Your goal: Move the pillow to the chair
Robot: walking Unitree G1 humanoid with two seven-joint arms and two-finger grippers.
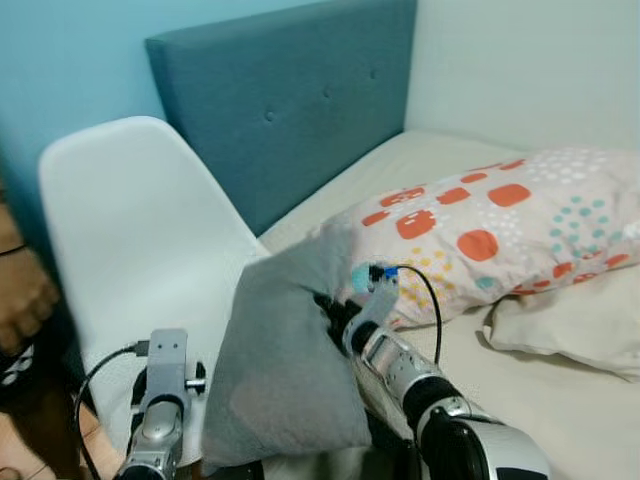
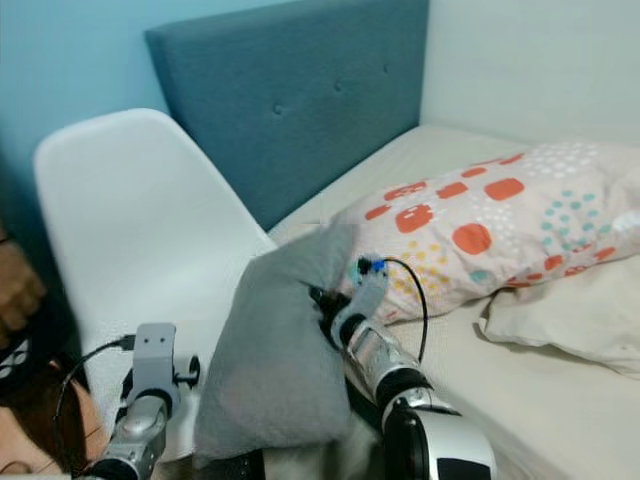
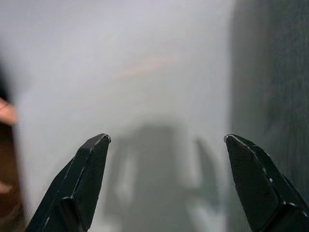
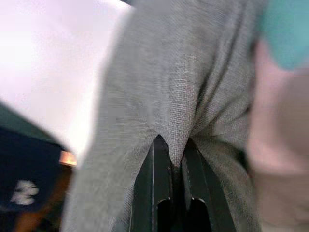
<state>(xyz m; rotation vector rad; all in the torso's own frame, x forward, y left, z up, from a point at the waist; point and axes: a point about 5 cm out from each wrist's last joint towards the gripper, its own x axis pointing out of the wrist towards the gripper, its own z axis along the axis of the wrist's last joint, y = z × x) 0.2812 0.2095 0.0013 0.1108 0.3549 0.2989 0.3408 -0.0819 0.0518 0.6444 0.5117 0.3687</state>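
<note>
At the far left edge you see part of a person's hand (image 1: 20, 300), beside the chair (image 1: 130, 250). The chair is white, with a moulded shell, and stands against the blue wall (image 1: 60, 70) next to the bed (image 1: 560, 400).

The left gripper (image 3: 164, 145) hovers in front of the chair's white surface. Its two black fingers (image 3: 82, 179) are spread wide apart and hold nothing. In the head views you find the left arm (image 1: 160, 400) low at the left, just beside the grey pillow (image 1: 285, 360).

The grey pillow hangs upright between the two arms, over the gap between the chair's seat edge and the bed. Its right edge is bunched into a fold. The right gripper (image 4: 171, 159) is clamped on this fold: in the right wrist view you see the fingers (image 4: 154, 183) pressed together with grey fabric pinched between them. The right arm (image 1: 420, 390) reaches up from the lower right to the pillow's right edge.

Behind and to the right, a patterned pillow (image 1: 500, 230) with orange, teal and yellow marks lies on the bed, touching the grey pillow's upper corner. A plain cream pillow (image 1: 570, 320) lies partly under it. The dark blue headboard (image 1: 300, 100) stands behind the chair and the bed.
</note>
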